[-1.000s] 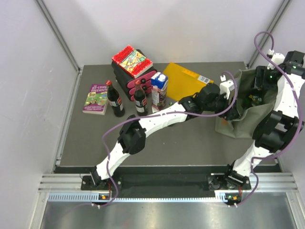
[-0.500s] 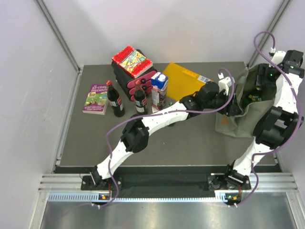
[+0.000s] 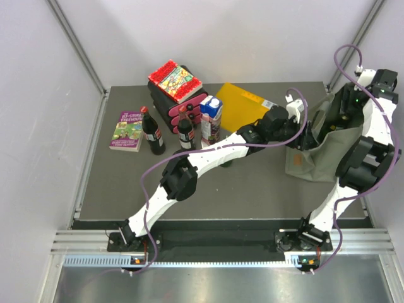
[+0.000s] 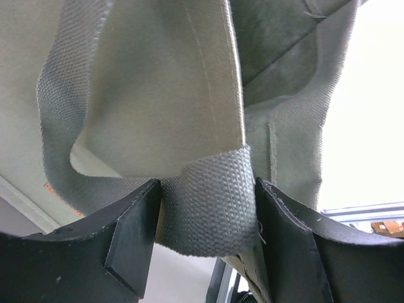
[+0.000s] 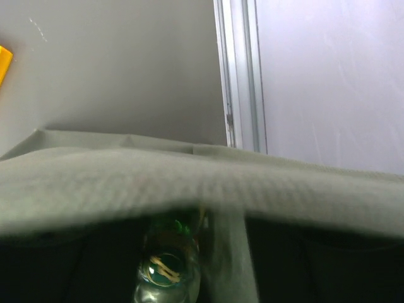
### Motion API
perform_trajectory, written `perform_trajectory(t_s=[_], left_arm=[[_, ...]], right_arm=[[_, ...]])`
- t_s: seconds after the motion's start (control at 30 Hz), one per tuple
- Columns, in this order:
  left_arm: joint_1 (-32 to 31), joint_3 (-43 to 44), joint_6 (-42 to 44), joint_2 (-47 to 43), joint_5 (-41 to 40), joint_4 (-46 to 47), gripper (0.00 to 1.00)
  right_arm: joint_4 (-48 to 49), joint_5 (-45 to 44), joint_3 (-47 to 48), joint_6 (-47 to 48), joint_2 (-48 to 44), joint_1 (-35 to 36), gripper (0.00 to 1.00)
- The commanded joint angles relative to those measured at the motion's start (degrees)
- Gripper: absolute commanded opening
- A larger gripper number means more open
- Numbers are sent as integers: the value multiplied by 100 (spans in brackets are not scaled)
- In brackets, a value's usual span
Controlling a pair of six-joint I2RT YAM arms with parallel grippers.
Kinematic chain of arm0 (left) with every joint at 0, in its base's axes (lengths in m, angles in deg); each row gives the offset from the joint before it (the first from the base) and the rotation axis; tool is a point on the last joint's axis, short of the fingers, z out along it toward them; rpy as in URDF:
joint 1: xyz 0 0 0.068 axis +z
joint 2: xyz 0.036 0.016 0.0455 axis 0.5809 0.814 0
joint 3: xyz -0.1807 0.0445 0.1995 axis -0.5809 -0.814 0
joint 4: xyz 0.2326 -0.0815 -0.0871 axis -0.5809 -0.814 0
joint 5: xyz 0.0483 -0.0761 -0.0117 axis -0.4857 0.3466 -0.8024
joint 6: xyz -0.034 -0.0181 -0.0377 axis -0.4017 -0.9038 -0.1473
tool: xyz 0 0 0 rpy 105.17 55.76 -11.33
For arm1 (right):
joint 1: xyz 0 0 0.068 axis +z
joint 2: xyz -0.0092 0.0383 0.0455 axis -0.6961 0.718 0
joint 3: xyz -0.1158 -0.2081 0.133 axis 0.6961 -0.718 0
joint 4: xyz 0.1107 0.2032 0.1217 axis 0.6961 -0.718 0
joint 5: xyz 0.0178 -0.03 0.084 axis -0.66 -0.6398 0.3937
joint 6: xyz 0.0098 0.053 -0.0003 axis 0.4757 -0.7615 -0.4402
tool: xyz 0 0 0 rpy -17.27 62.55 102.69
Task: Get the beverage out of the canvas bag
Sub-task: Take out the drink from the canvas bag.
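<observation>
Over on the right side of the bench [image 3: 252,189] sits the olive canvas bag [image 3: 314,163], slumped and floppy, and both arms are at it. The left arm is stretched right across to the bag's near-left edge, and the wrist view makes it plain: the left pincer [image 4: 208,192] is part open around the bag's woven edge [image 4: 211,208], the band standing between the two black fingers [image 4: 136,233] with loose cloth folding away above them. The right pincer [image 3: 344,113] hangs at the bag's far rim, over the open mouth; its fingers are apart. Its camera looks over the blurred green hem, and there it is: a green glass bottle [image 5: 166,268] standing down inside the bag, its top pointing up at the lens, dark interior all around it. To the left of the bag lies a yellow-orange folder [image 3: 243,104], flat on the bench, and farther left of the bag stand a blue-and-white carton [image 3: 211,117] and two dark cola bottles [image 3: 152,131] with red caps.
</observation>
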Motion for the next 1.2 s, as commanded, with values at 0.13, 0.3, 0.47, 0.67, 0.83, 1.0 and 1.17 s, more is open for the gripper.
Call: perform_trajectory(t_s=[0.13, 0.3, 0.47, 0.67, 0.83, 1.0, 1.17], left_arm=[[49, -28, 269, 178, -243, -525, 67], [101, -142, 339, 38, -357, -542, 70], [181, -256, 400, -146, -419, -568, 74], [374, -441, 497, -507, -524, -490, 78], [471, -564, 708, -850, -568, -244, 84], [497, -372, 744, -947, -516, -147, 86], [488, -300, 822, -1078, -507, -155, 87]], right_arm=[[274, 130, -381, 145, 198, -62, 33], [300, 402, -451, 259, -127, -62, 7], [361, 605, -487, 408, -662, -70, 0], [186, 824, -478, 522, -1260, -62, 0], [-7, 1036, -425, 593, -1542, -53, 0], [-227, 1255, -241, 646, -1692, -44, 0], [-491, 1326, -39, 795, -1850, 79, 0]])
